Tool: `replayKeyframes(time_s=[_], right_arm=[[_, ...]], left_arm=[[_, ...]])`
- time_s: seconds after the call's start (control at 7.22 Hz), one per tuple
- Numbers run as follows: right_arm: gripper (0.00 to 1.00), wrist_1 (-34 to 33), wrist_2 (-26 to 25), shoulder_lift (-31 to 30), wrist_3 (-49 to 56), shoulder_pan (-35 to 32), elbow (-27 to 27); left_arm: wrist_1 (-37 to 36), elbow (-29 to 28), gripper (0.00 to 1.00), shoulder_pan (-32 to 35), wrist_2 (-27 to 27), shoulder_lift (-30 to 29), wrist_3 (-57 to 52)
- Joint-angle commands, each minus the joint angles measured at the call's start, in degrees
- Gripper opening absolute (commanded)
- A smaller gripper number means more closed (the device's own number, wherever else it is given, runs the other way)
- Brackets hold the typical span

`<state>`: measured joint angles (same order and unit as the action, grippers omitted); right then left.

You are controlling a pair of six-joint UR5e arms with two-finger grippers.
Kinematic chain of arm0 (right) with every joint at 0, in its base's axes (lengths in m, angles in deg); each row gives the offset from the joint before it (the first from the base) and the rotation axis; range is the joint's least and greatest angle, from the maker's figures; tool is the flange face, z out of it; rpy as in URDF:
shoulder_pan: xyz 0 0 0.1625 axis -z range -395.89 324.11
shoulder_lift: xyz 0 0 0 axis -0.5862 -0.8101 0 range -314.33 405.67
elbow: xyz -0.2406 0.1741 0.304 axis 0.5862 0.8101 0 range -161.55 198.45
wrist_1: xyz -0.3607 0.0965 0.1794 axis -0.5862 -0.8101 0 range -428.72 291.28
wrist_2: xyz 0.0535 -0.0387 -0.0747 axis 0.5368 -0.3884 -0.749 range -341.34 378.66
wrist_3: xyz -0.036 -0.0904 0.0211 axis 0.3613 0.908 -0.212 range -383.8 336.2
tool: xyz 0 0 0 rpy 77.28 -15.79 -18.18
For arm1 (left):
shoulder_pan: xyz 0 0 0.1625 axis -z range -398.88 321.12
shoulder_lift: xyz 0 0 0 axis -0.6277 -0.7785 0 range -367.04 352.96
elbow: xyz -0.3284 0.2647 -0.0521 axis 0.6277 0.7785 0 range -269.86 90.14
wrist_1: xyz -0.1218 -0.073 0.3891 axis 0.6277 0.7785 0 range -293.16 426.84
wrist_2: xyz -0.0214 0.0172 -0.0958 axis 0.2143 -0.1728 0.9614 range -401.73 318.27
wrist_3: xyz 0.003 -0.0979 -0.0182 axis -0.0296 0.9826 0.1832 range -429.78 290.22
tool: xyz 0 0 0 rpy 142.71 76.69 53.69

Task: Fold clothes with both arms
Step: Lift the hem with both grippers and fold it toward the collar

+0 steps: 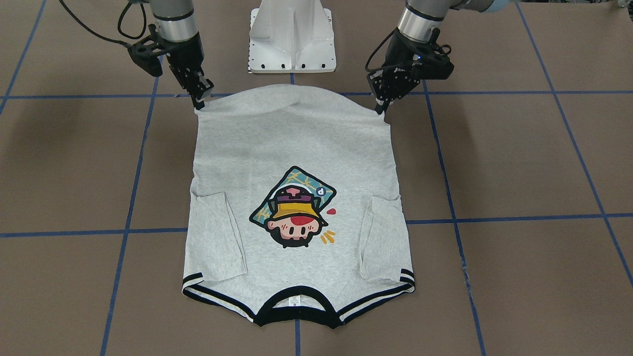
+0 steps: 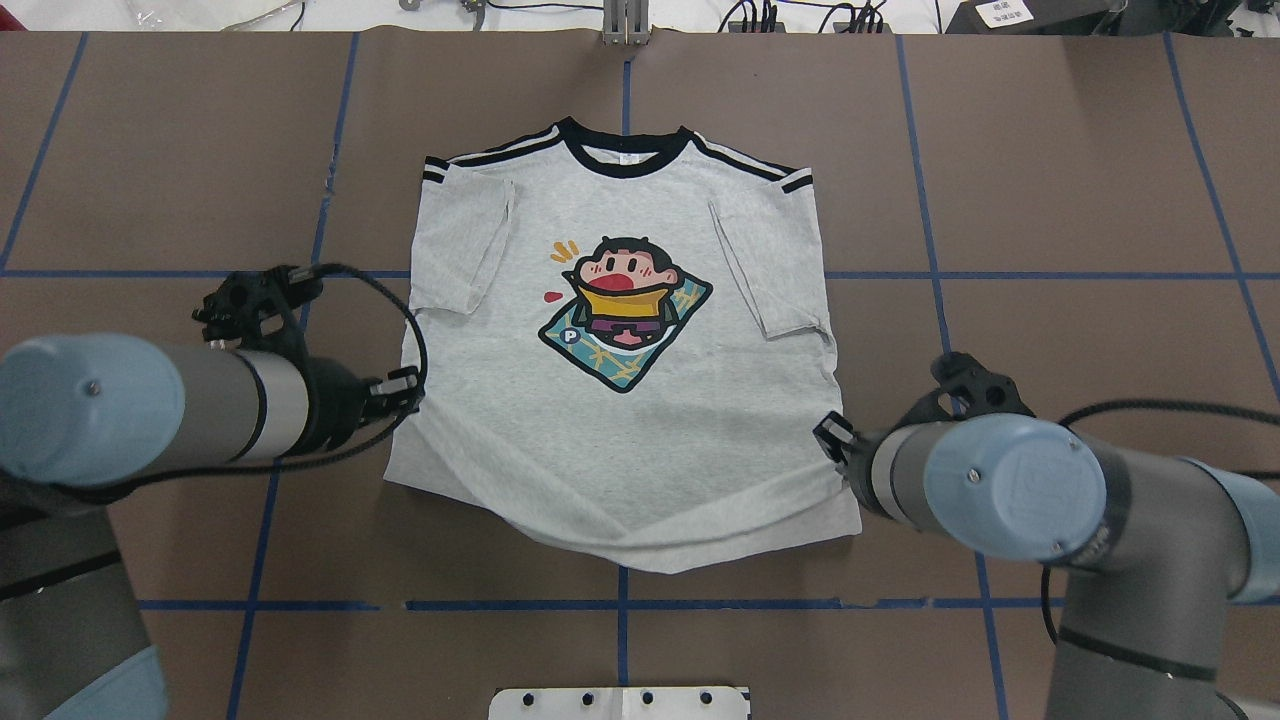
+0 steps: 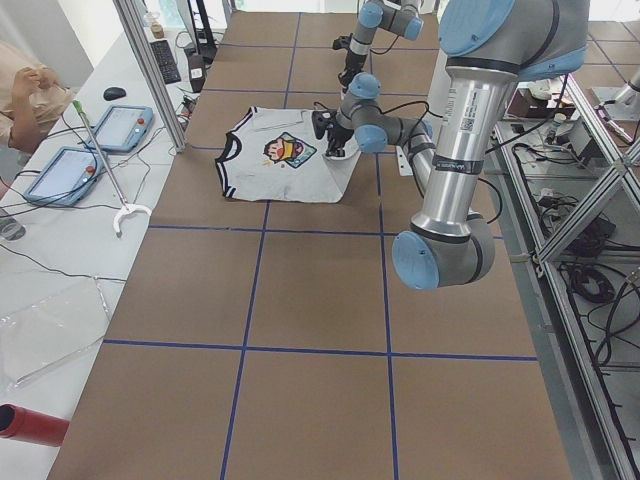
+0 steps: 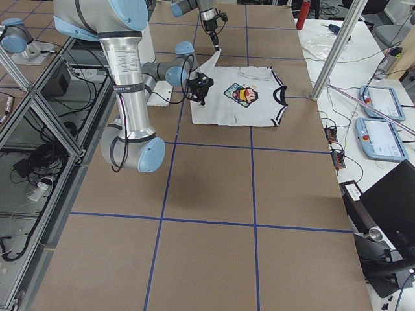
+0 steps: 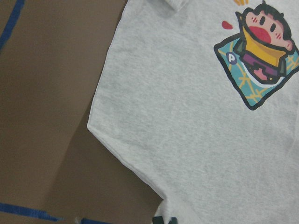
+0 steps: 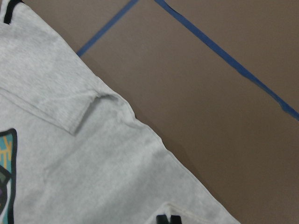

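Observation:
The light grey T-shirt (image 1: 296, 143) (image 2: 620, 440) lies print-up on the brown table. Its black collar points away from the robot and both sleeves are folded in over the chest. The left gripper (image 1: 382, 108) (image 2: 408, 385) is shut on the hem corner on its side. The right gripper (image 1: 198, 101) (image 2: 828, 432) is shut on the other hem corner. Both corners are lifted a little off the table, and the hem between them sags. Each wrist view shows grey cloth (image 5: 187, 116) (image 6: 70, 177) running down to dark fingertips (image 5: 163, 220) (image 6: 168, 219) at the bottom edge.
The white pedestal base (image 1: 292, 37) stands just behind the hem, between the arms. Blue tape lines (image 2: 620, 605) grid the table. In the exterior left view, a person (image 3: 30, 90), two tablets (image 3: 120, 125) and a grabber stick (image 3: 100, 160) are at a side bench.

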<state>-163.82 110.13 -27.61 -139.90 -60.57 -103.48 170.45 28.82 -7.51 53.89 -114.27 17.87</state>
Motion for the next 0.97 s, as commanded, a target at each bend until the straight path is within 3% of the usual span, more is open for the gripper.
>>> replayKeyframes(time_s=[0.0, 0.28, 0.55, 0.69, 0.83], right_arm=[[0.0, -0.3, 2.7, 6.1, 9.2, -8.7, 8.0], [0.0, 0.3, 2.7, 11.0, 10.9, -11.6, 14.9], [0.0, 0.5, 3.2, 14.7, 17.5, -15.5, 22.1], [0.0, 0.9, 3.2, 18.6, 18.9, -17.0, 28.5], [0.0, 6.3, 3.5, 20.1, 19.7, -19.1, 34.2]], left_arm=[[1.2, -9.4, 0.0, 7.0, -0.2, -4.8, -7.2], [4.5, -16.7, 0.0, 8.5, -0.2, -8.8, -8.3], [15.6, -28.5, 0.0, 11.2, -0.3, -12.7, -8.5], [16.8, -32.0, 0.0, 12.2, -0.4, -15.1, -9.1], [17.3, -35.0, 0.0, 13.3, -0.5, -16.6, -10.8]])
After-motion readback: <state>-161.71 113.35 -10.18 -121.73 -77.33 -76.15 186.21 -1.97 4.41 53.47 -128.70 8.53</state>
